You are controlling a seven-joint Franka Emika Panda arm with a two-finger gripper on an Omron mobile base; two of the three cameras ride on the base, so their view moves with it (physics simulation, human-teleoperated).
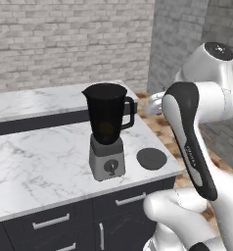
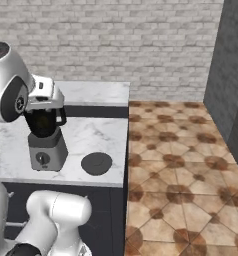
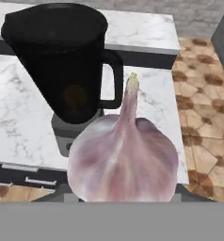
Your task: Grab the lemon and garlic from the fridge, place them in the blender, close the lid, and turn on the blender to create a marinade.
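The blender [image 1: 107, 117] stands on the marble counter [image 1: 35, 162], its black jar open at the top. Through the jar [image 3: 62, 61] the lemon [image 3: 76, 96] shows as a dim yellow-orange spot low inside. The lid [image 1: 151, 158] lies flat on the counter to the right of the blender's base [image 2: 46, 150]. My gripper [image 1: 154, 104] hovers just right of the jar's handle, well above counter height. It is shut on the garlic [image 3: 125, 160], a pale pink bulb with its stem pointing past the jar's handle. The bulb hides the fingertips. The fridge is out of view.
The counter ends just right of the lid [image 2: 96, 163], with dark drawers [image 1: 55, 220] below it. Beyond that edge is brown tiled floor [image 2: 181, 165]. A dark grey wall [image 2: 231, 75] rises at the far right. A second, higher marble ledge [image 1: 40, 100] runs behind the blender.
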